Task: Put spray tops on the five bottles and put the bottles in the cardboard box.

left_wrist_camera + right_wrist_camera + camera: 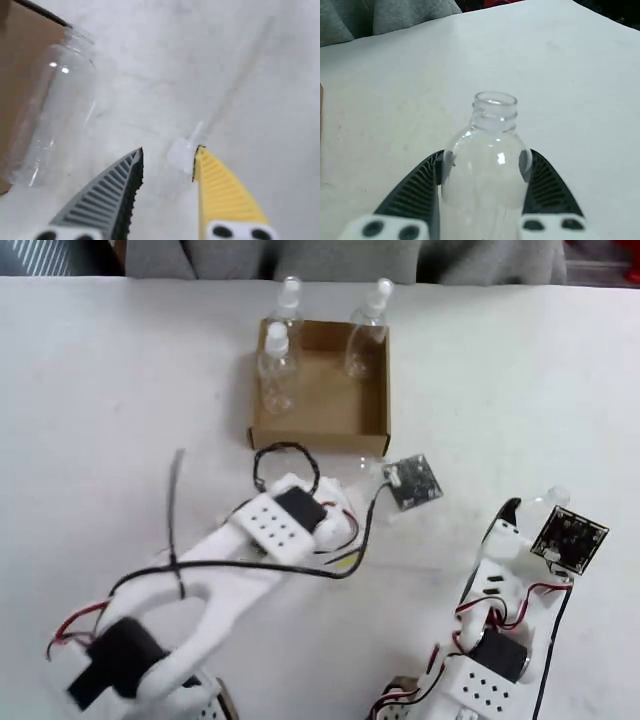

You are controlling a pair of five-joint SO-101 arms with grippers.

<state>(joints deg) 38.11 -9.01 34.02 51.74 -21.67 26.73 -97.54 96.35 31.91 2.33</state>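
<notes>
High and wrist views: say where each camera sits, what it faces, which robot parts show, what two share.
High view: above the table, looking down on a brown cardboard box and both arms.
Left wrist view: on its arm, facing the open left gripper around a white spray top.
Right wrist view: on its arm, facing the right gripper shut on a clear uncapped bottle.
Shared: box, in high and left wrist views.

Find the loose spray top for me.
In the left wrist view the spray top lies on the table between the open jaws of the left gripper, close against the yellow one, near a clear bottle beside the cardboard box.
</notes>
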